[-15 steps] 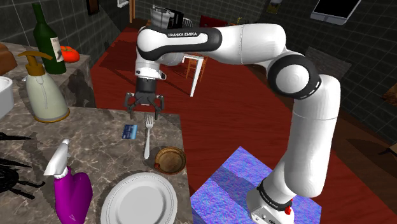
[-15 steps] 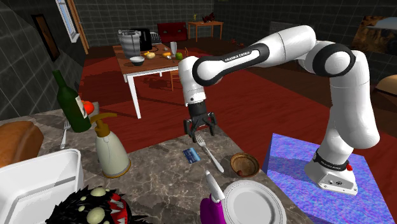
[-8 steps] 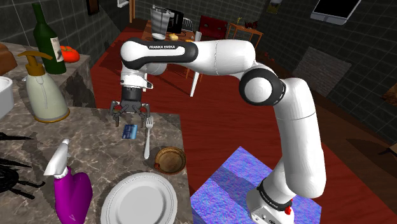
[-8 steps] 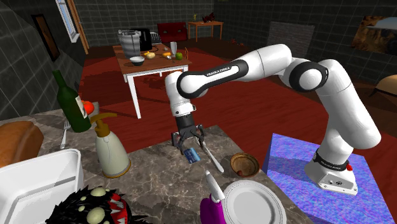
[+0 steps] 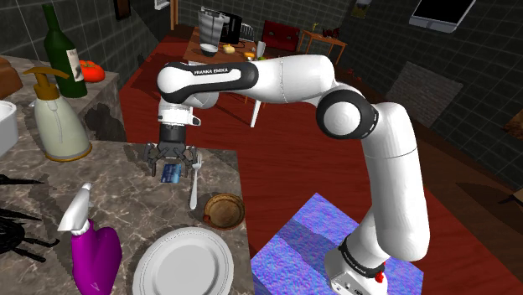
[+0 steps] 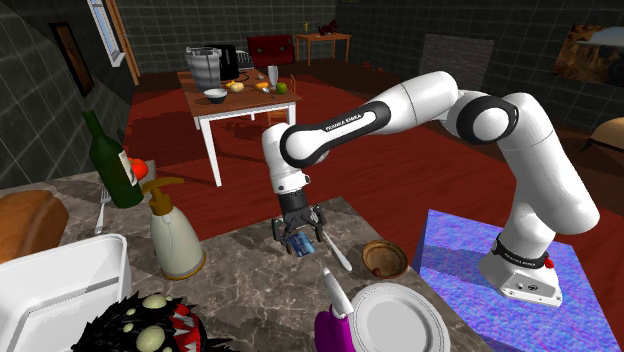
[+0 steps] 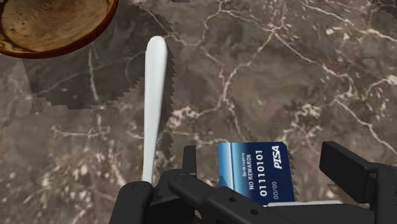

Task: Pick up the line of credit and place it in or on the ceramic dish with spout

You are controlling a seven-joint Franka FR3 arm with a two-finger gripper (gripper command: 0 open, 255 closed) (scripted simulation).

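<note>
In the shoulder view, left of centre, the gripper [image 5: 171, 158] is seen low over the marble counter [image 5: 126, 184], directly above the blue card [image 5: 171, 174]. The card lies flat, just beside the white fork [image 5: 194, 180]. The brown dish [image 5: 223, 210] is found lower and to the right, with nothing in it.

In the second exterior view, the same picture is given at mid-frame. The gripper [image 6: 299, 232] is poised on the card [image 6: 299, 245], and the dish [image 6: 384, 258] is set apart towards the right, past the fork [image 6: 332, 250].

In the wrist view, the matter is settled. The card [image 7: 254, 170] is framed between the fingers [image 7: 189, 159], and a gap is left on either side. The jaws are spread wide and nothing is gripped. The fork [image 7: 154, 108] runs alongside, and the dish [image 7: 54, 22] is seen beyond its handle.

So the approach is judged nearly done. The closing, the lift, the carry and the release into the dish are all left.
</note>
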